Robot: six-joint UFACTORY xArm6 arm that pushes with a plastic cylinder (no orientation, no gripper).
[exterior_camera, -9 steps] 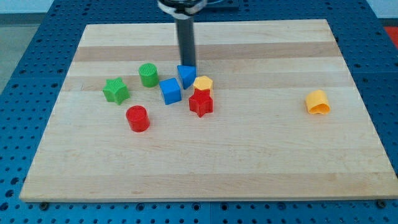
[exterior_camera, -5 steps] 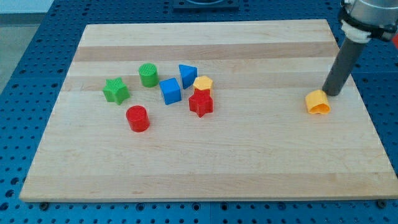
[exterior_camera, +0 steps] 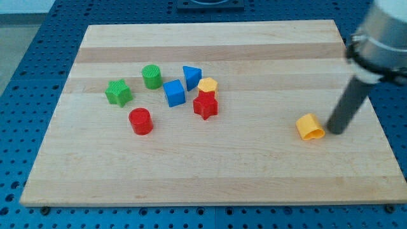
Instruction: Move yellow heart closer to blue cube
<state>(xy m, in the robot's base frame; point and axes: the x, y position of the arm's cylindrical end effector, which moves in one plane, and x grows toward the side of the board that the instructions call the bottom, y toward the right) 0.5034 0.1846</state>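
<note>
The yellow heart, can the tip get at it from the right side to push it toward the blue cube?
Probably yes. My tip sits just right of the yellow heart, though the red star and yellow block stand between the heart and the blue cube.

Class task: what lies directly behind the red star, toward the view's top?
The yellow block sits right behind the red star, seemingly touching. The star covers its lower part, so its full shape is hidden.

Lab, blue perforated bench, wooden board
</note>
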